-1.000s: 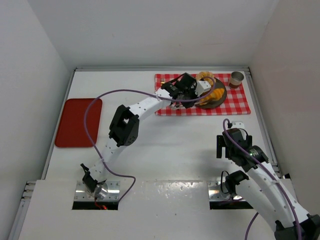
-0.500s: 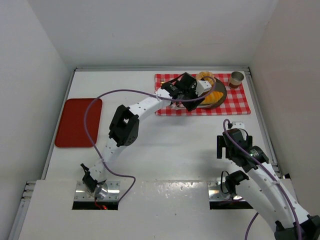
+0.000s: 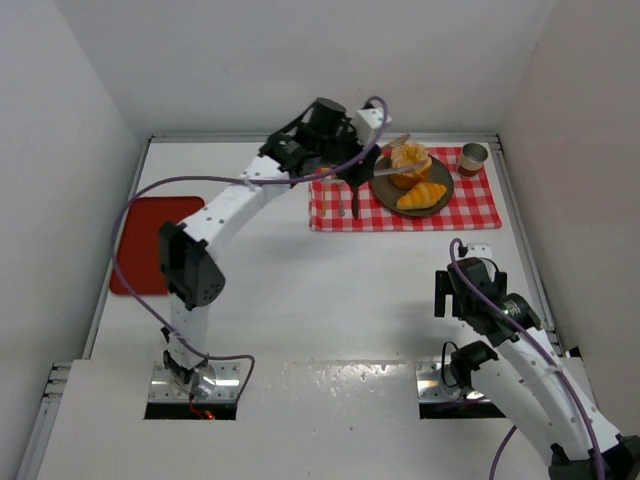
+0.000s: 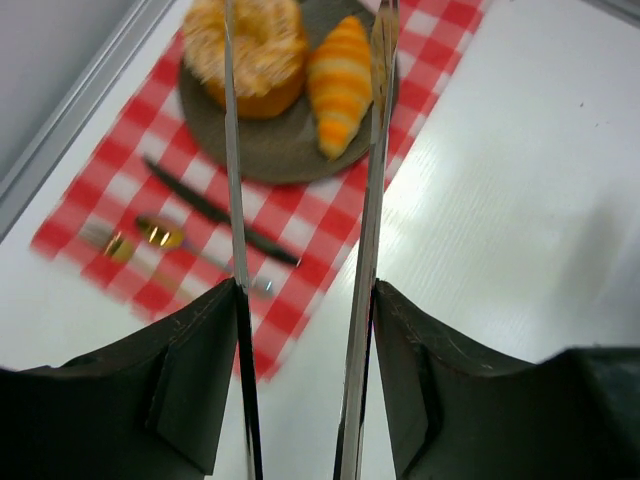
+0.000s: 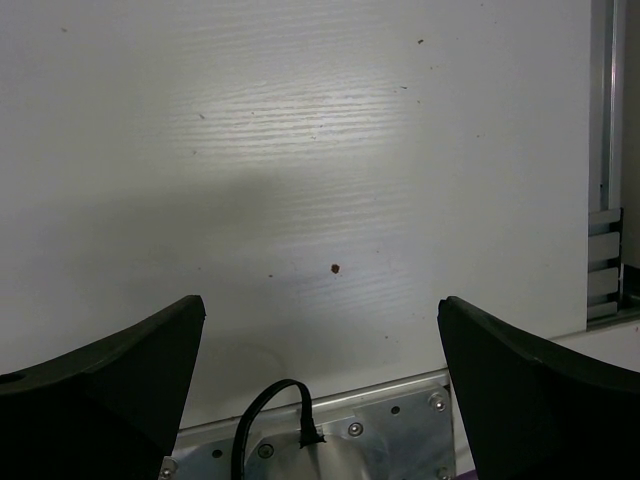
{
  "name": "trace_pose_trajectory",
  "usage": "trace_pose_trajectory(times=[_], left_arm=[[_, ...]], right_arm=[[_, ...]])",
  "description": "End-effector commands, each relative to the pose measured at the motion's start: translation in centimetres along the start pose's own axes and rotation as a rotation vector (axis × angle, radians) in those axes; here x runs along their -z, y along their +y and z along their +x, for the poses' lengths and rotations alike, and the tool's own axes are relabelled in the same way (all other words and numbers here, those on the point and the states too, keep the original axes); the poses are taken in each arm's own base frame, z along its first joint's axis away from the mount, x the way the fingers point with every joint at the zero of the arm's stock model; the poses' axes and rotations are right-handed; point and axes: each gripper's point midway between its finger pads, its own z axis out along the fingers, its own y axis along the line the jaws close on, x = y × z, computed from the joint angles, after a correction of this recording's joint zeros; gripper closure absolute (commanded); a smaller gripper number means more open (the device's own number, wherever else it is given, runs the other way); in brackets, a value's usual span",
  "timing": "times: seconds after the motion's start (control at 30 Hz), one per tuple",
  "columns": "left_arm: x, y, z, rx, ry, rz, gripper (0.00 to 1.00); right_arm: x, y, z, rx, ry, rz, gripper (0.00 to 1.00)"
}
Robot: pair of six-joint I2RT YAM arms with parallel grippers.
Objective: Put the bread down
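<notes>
Fingers (image 4: 232, 150) on our left gripper (image 4: 305, 30) were long and thin. They stood apart with nothing between them. Our right gripper (image 5: 320, 300) was wide apart too and held nothing. On the white table (image 4: 520, 200) lay a red checked cloth (image 4: 330, 240), and on it sat a dark plate (image 4: 270, 150). Both breads were on the plate, side by side: a round bun (image 4: 245, 45) and a smaller croissant (image 4: 340, 85). We thought the bread would be light, soft and flaky, and easy to squash. We would pinch it gently across its fat middle, not at the thin ends.
</notes>
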Motion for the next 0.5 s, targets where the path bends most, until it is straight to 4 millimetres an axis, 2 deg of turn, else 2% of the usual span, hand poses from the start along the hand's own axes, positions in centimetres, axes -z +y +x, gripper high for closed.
trace_pose_trajectory(times=[0.0, 0.03, 0.07, 0.1, 0.13, 0.17, 0.2, 0.23, 0.27, 0.37, 0.4, 0.47], left_arm=[[6.3, 2.5, 0.2, 0.063, -0.009, -0.045, 0.41], [7.9, 5.0, 1.4, 0.124, 0.004, -0.12, 0.41], [8.5, 6.4, 4.1, 0.178, 0.05, -0.168, 0.41], [9.6, 7.9, 5.0, 0.218, 0.051, -0.228, 0.41], [11.9, 9.4, 4.4, 0.274, -0.009, -0.302, 0.41], [13.3, 12.6, 8.2, 0.361, 0.033, -0.422, 0.41], [14.4, 13.9, 9.5, 0.418, 0.03, -0.479, 0.41], [15.4, 14.6, 10.5, 0.494, 0.017, -0.523, 0.41], [15.5, 15.4, 14.1, 0.554, 0.069, -0.543, 0.41], [15.1, 14.9, 18.4, 0.607, 0.136, -0.552, 0.41], [14.6, 14.2, 21.1, 0.643, 0.189, -0.558, 0.41], [14.2, 14.1, 23.7, 0.692, 0.22, -0.584, 0.4]], right_arm=[[0.6, 0.2, -1.4, -0.052, -0.044, -0.013, 0.0], [0.6, 0.1, -1.4, -0.053, -0.043, -0.01, 0.0], [0.6, 0.2, -1.3, -0.061, -0.043, -0.015, 0.0], [0.6, 0.1, -1.3, -0.067, -0.043, -0.007, 0.0], [0.5, 0.0, -1.2, -0.077, -0.045, 0.001, 0.0], [0.4, -0.2, -0.9, -0.101, -0.044, 0.015, 0.0], [0.3, -0.2, -0.8, -0.11, -0.046, 0.02, 0.0], [0.2, -0.3, -0.6, -0.141, -0.049, 0.027, 0.0], [0.0, -0.3, -0.3, -0.15, -0.046, 0.028, 0.0], [-0.4, 0.0, 0.6, -0.179, -0.034, 0.023, 0.0], [-0.5, -0.1, 0.9, -0.184, -0.026, 0.029, 0.0], [-0.6, 0.2, 1.6, -0.208, -0.005, 0.019, 0.0]])
